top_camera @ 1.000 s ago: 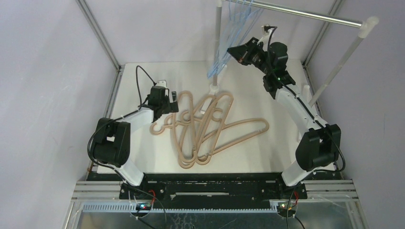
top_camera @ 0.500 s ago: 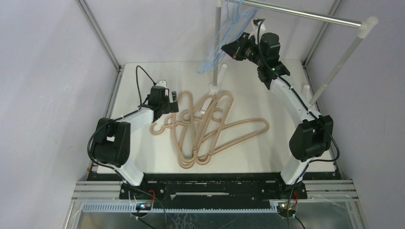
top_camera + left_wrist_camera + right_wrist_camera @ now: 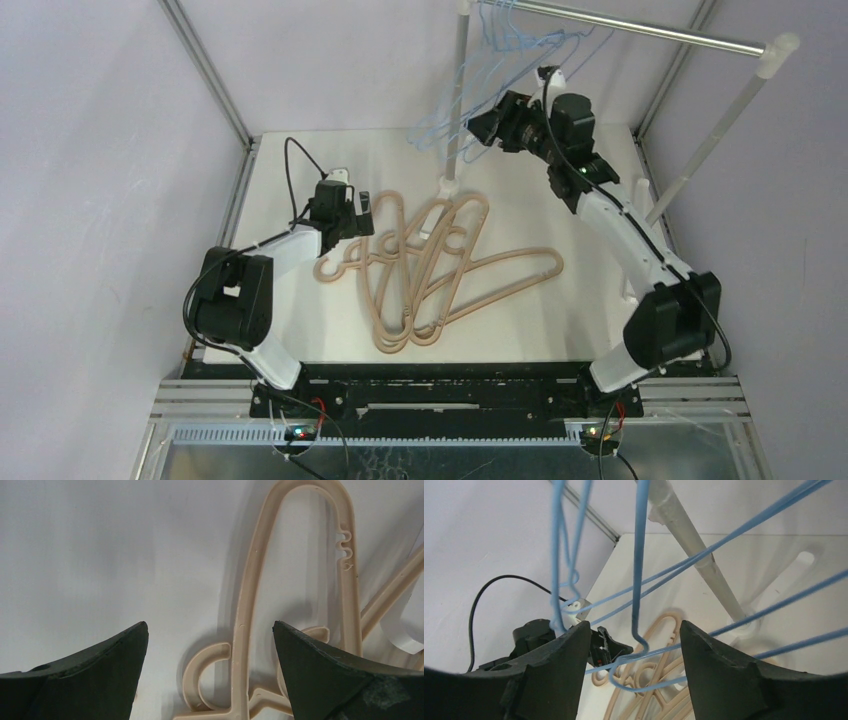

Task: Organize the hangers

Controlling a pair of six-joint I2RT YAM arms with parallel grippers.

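Observation:
Several thin light-blue hangers (image 3: 500, 60) hang by their hooks from the left end of the silver rail (image 3: 640, 30). My right gripper (image 3: 478, 128) is raised among them and open. In the right wrist view a blue wire (image 3: 639, 580) runs down between the parted fingers of the right gripper (image 3: 635, 626) without being pinched. Several tan hangers (image 3: 430, 270) lie tangled flat on the white table. My left gripper (image 3: 362, 215) hovers low over their left edge, open. In the left wrist view a tan hook and bar (image 3: 243, 630) lie under the left gripper (image 3: 210, 626).
The rail rests on two white posts, one (image 3: 458, 90) right beside my right gripper with its base (image 3: 447, 187) touching the tan pile, the other (image 3: 715, 130) at the far right. Grey walls and a metal frame close in the table (image 3: 290, 190).
The right gripper's jaws have spread apart, and the arm shifted left and slightly down. The blue hangers swung left on the rail. The left arm stayed still.

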